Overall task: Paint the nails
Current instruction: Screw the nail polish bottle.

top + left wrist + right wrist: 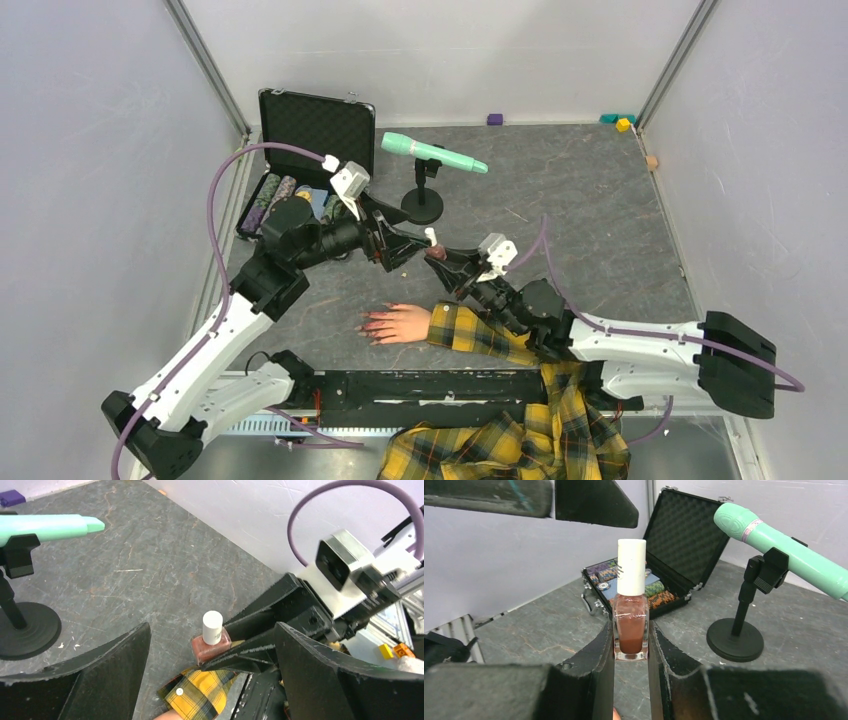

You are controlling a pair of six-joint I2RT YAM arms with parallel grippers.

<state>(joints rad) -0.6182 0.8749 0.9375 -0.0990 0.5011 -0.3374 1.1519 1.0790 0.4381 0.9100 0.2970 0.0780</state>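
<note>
The right wrist view gives the grip plainly: the right gripper (630, 632) is clamped on the glass body of a brownish nail polish bottle (631, 615), which stands upright with its white cap on. In the left wrist view the left gripper (212, 630) stands wide, with that cap seen between its fingers. Only the top view shows the nails (372, 325) — red-pink, on the mannequin hand (402, 323) lying flat on the table (600, 200), near both grippers.

1. The nail polish bottle (631, 605) is standing upright between the fingers (599, 650) of the right gripper (631, 635).
2. The left gripper (212, 630) is hovering just left of it, seemingly flanking its cap.
3. The mannequin hand (405, 323) is lying nearer, its nails (370, 325) pointing left.
4. The microphone stand (422, 205) is standing behind, with the open case (315, 125) lying to its left.
</note>
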